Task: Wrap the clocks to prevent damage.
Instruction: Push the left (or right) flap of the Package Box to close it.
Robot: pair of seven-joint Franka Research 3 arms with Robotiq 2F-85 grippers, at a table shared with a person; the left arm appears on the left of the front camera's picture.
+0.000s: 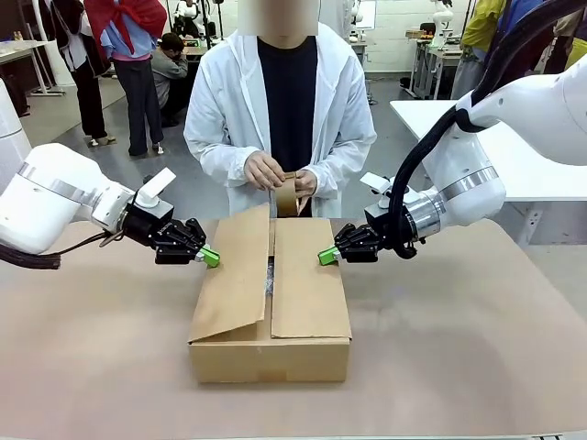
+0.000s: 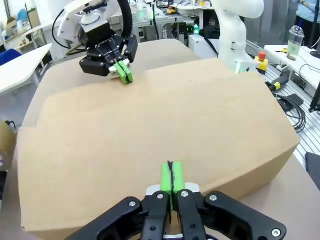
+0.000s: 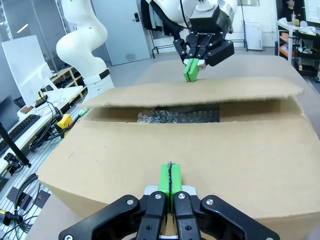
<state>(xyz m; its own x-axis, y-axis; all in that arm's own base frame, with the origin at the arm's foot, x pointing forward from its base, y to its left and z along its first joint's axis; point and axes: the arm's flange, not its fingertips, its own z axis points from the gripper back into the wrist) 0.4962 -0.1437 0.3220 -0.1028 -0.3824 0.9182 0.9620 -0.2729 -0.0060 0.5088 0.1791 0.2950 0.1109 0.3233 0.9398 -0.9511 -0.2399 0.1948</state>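
The clocks are a bubble-wrap bundle [image 3: 180,116] lying inside the brown cardboard box [image 1: 271,353], glimpsed through the slit between the flaps [image 1: 270,275]. My left gripper [image 1: 210,257] is shut, its green tips against the raised left flap [image 1: 234,275]. In its own wrist view the left gripper [image 2: 170,175] rests on that flap's cardboard. Shut as well, my right gripper [image 1: 327,256] touches the flatter right flap [image 1: 307,284]; the right wrist view has this gripper [image 3: 170,177] on the flap, with the left gripper [image 3: 191,70] across the opening. Neither gripper holds anything.
A person in a white coat stands at the table's far edge, both hands on a brown tape roll [image 1: 287,194] just behind the box. The brown table [image 1: 459,367] has free room on both sides of the box. A white table [image 1: 523,156] stands at the right.
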